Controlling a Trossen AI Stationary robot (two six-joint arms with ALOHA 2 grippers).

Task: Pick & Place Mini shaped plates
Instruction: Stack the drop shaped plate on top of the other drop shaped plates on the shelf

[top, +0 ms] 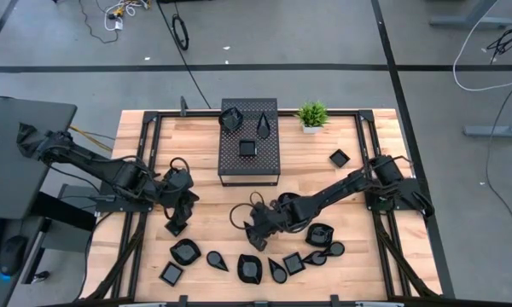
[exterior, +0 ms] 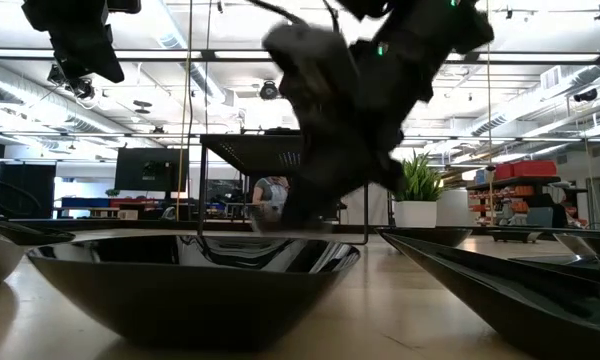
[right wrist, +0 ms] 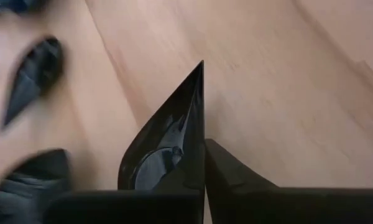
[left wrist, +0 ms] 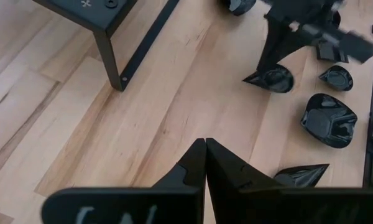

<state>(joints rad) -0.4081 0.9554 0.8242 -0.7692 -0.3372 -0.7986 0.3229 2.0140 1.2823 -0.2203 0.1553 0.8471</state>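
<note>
The right end effector (top: 258, 234) is clamped shut on a teardrop plate (right wrist: 165, 146), near the middle of the table (top: 205, 230). The left end effector (top: 177, 223), closed and empty, hangs left of it. Other mini plates (top: 249, 269) line the near edge.

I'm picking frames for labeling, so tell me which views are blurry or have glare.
Low view: the right hand is smeared by motion, and a near plate mirrors the ceiling lights. Right wrist view: the plates at the edge are soft, the held teardrop plate sharp. High view: evenly lit, crisp.
</note>
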